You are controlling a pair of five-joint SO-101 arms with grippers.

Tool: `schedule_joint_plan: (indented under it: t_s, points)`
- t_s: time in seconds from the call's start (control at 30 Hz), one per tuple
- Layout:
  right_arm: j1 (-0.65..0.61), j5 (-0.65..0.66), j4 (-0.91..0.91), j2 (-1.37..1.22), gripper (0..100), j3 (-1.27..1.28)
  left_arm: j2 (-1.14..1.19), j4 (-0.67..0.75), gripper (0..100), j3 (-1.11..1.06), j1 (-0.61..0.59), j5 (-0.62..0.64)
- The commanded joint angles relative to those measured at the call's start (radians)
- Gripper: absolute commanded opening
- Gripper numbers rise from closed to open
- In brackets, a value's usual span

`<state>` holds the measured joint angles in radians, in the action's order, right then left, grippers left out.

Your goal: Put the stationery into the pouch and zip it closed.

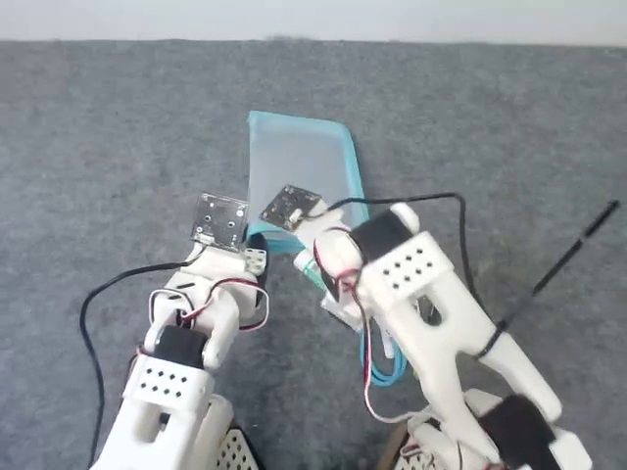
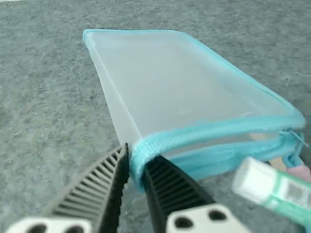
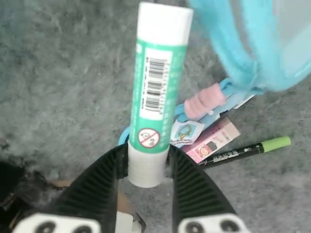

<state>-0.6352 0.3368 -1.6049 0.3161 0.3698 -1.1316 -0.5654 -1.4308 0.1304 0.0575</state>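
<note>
Pouch (image 1: 299, 162): at mid-worktop (image 1: 98, 127), its mouth held up off the table and facing near, toward both arms, with the zip standing open.
Left jaws: clenching the left corner of the teal zip edge (image 2: 204, 133), apparently pinning the pouch and keeping the mouth open for loading.
Right jaws: grasping the glue stick (image 3: 158, 82) by its base, the far end pointing at the mouth, just short of it.
Remaining stationery: green-capped pen (image 3: 248, 149) and small cards lying just beside the mouth, awaiting loading.
Step judged: inserting the glue stick; zipping not yet begun.
</note>
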Motion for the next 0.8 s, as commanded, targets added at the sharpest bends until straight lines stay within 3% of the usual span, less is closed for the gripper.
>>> schedule_joint_plan:
  t_s: [0.0,0.77]
  points:
    - [0.062,-0.041,0.019,-0.025,0.7,-0.118,0.002,0.008,1,0.018,0.061,-0.012]
    - [0.108,-0.175,0.008,-0.334,1.9,-0.577,0.002,0.002,1,0.016,0.126,-0.060]
